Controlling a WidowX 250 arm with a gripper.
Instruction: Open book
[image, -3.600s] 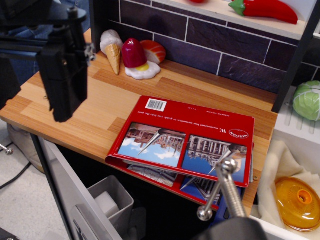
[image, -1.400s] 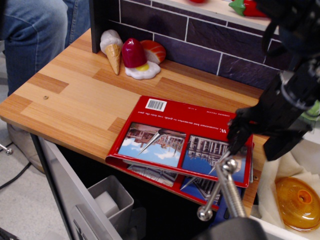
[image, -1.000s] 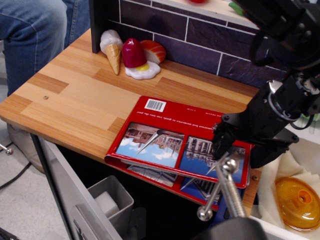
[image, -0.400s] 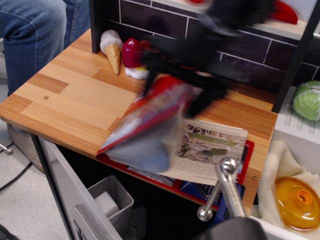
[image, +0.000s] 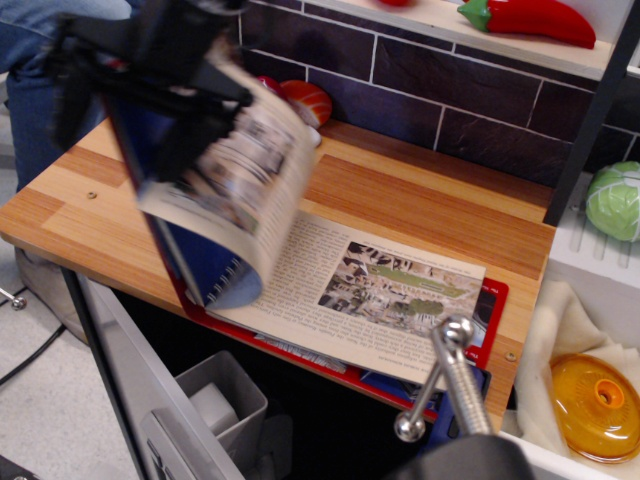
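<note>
One sheaf of the book (image: 330, 290), cover and first pages, stands lifted and curled over at the gripper (image: 170, 75), while the rest lies flat just below and to the right of it on the wooden counter (image: 430, 205), its long axis running away from the gripper toward the right. The gripper is motion-blurred, so I cannot tell how far it is closed, though it seems to hold the raised sheets. Printed text and a photo show on the open page, too small to read.
</note>
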